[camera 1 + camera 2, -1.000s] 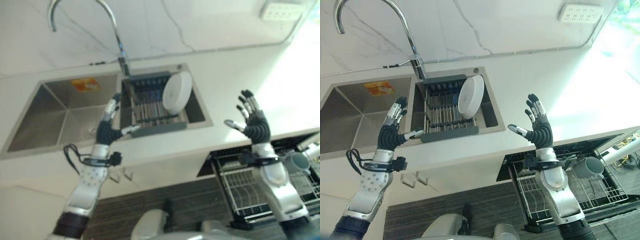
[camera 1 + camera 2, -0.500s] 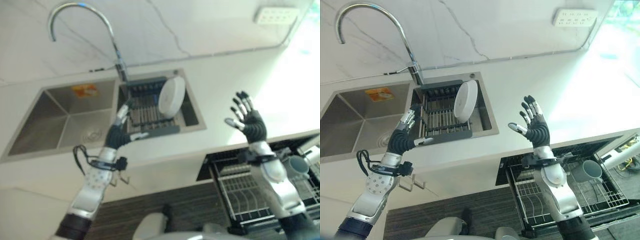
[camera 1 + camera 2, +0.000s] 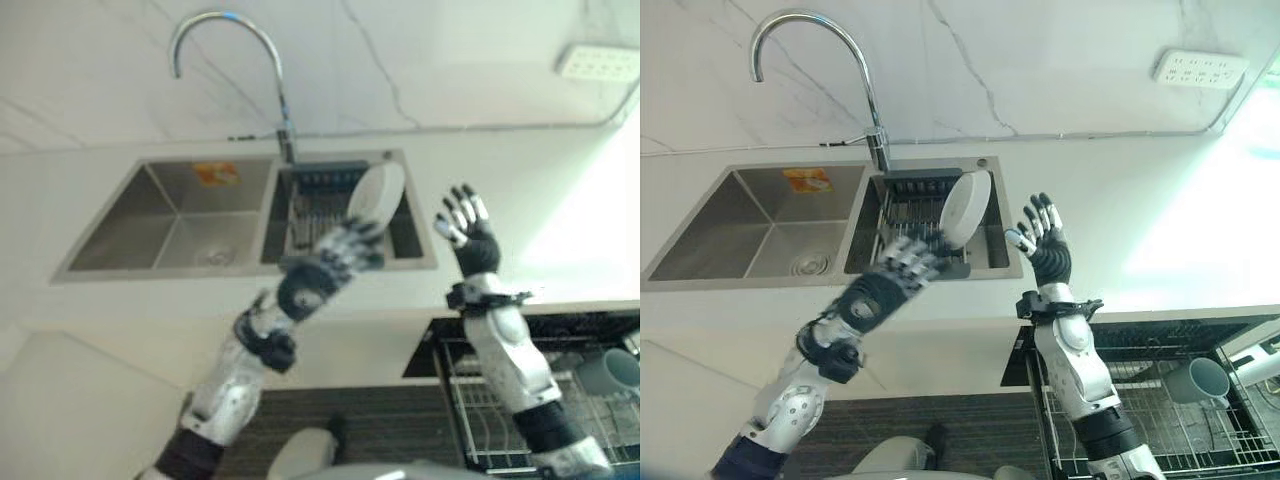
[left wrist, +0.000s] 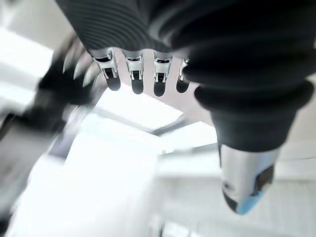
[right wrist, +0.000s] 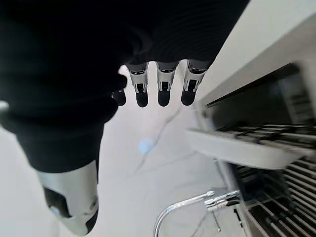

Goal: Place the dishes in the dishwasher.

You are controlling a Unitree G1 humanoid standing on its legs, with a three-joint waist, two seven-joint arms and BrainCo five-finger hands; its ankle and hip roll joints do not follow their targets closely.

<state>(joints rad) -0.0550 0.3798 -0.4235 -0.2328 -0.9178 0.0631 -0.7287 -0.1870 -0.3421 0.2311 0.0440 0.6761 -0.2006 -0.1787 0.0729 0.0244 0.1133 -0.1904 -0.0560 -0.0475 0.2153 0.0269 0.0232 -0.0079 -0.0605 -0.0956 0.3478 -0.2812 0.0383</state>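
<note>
A white plate [image 3: 965, 208] stands on edge in a dark dish rack [image 3: 908, 212] in the sink's right basin. My left hand [image 3: 878, 296] is raised just in front of that rack, fingers straight and spread, holding nothing; its fingers [image 4: 133, 79] show extended in the left wrist view. My right hand [image 3: 1046, 252] is up over the counter just right of the plate, fingers spread, empty. Its fingers [image 5: 163, 89] look straight in the right wrist view. The open dishwasher's wire rack [image 3: 1160, 400] lies lower right under the counter.
A tall curved faucet [image 3: 865, 90] rises behind the sink, and the left basin [image 3: 760, 225] is bare steel. A grey cup [image 3: 1196, 380] sits in the dishwasher rack. A white wall outlet [image 3: 1200, 68] is at the upper right above the white counter [image 3: 1160, 220].
The camera has shifted. My left hand has swung up and right, from the middle of the sink to the front of the dish rack. My right hand has moved only a little.
</note>
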